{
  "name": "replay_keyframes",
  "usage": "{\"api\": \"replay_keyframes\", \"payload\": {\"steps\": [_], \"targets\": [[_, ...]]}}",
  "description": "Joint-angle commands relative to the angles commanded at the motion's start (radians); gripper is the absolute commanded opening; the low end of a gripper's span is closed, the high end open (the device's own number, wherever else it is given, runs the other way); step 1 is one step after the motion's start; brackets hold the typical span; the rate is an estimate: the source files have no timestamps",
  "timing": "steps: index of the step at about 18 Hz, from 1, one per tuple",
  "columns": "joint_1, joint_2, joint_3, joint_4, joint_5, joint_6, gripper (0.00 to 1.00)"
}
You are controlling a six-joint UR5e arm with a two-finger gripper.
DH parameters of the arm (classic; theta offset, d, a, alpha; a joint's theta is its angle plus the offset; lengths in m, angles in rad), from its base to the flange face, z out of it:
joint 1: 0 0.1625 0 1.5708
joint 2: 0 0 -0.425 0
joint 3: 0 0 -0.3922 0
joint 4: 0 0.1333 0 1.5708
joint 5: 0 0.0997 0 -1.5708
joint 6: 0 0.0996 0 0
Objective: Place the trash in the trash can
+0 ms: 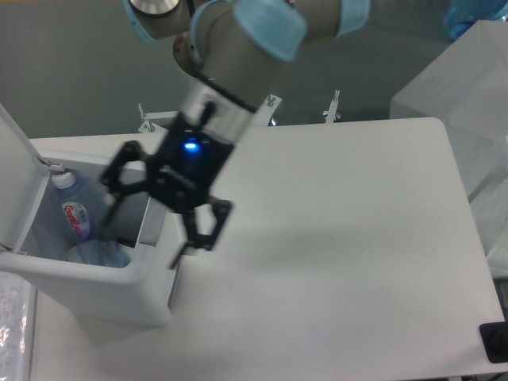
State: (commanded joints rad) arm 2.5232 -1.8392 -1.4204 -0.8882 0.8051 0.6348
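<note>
The gripper (151,218) is hanging over the right rim of the bin (103,290), fingers spread wide, gripping nothing. It is motion-blurred, so exact finger positions are soft. The blue light on its body is glowing.

The bottle (74,210) is lying inside the bin, cap up toward the far left corner, red label facing the camera. Under it something clear and crumpled is showing, likely the wrapper (99,254), but it is too blurry to be sure. The lid (16,186) is standing open at the left, tilted back.

Judging from this, both trash items are looking to be in the bin, so the task is reading as done or nearly done.

Risks from here:
- The lower finger is sitting just beside the bin's right wall and grey handle panel (155,226). A sideways or downward swing could be clipping the rim and shoving or tipping the bin, since it is light plastic on a smooth table (333,238).
- The open lid is leaning with nothing holding it. A knock on the bin could be dropping it shut or flipping it further back.
- The bottle is resting upright against the inner wall. A jolt could be shifting it, though it would probably be staying inside.
- If the wrapper is not really in there, the run would be ending short; nothing on the table is showing loose trash.
</note>
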Motion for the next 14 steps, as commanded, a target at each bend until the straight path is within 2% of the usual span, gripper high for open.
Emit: {"api": "replay_keyframes", "payload": {"steps": [3, 6, 8, 11, 14], "targets": [[0.066, -0.051, -0.003, 0.002, 0.077, 0.112, 1.0], [0.1, -0.078, -0.003, 0.002, 0.219, 0.164, 1.0], [0.105, -0.095, 0.0, 0.002, 0.285, 0.198, 1.0], [0.103, -0.136, -0.012, -0.003, 0.402, 0.417, 1.0], [0.098, -0.143, -0.031, -0.009, 0.496, 0.508, 1.0]]}}
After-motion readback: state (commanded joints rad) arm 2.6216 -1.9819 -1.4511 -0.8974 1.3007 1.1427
